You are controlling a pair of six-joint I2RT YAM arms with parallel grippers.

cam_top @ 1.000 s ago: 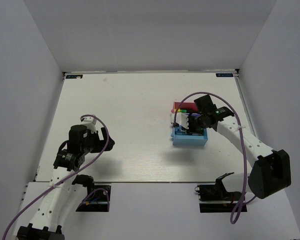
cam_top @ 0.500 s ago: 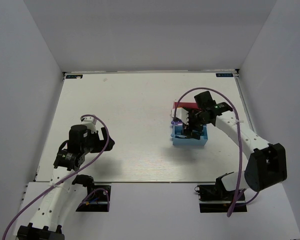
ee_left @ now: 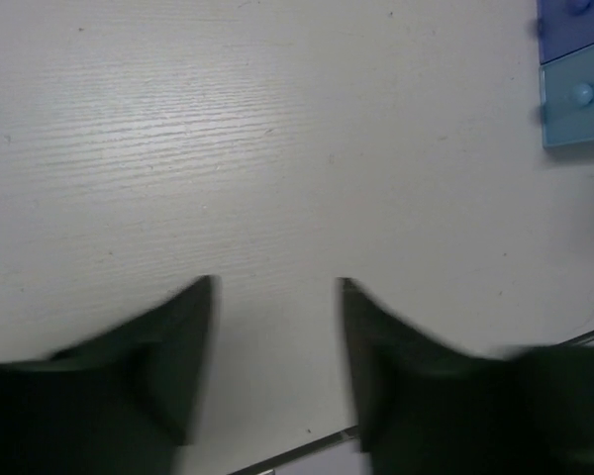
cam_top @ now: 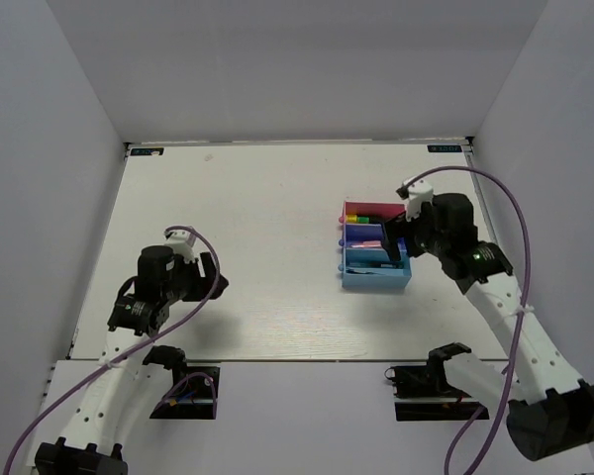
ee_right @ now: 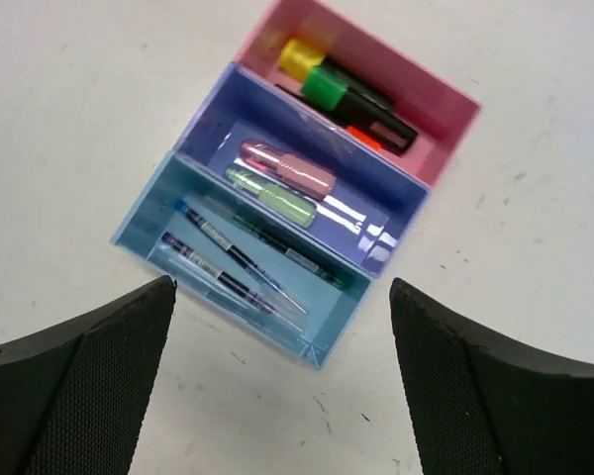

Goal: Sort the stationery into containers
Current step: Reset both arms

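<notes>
Stationery all in the row of three joined rectangular open plastic trays (cam_top: 374,280): yellow stubby highlighter (ee_right: 299,57), green black-capped highlighter (ee_right: 356,96) and an orange one (ee_right: 361,137) in the pink tray (ee_right: 453,107); pink highlighter (ee_right: 287,166) and pale green highlighter (ee_right: 272,193) in the purple-blue tray (ee_right: 401,213); thin slender pens (ee_right: 228,259) in the light blue tray (ee_right: 144,223). Above the row, right gripper (ee_right: 282,285), jaws spread wide, holding nothing; a second ago down among the trays, hiding them. Well left of the row, left gripper (ee_left: 277,297) over the white table (cam_top: 257,198), jaws partly apart, nothing between.
</notes>
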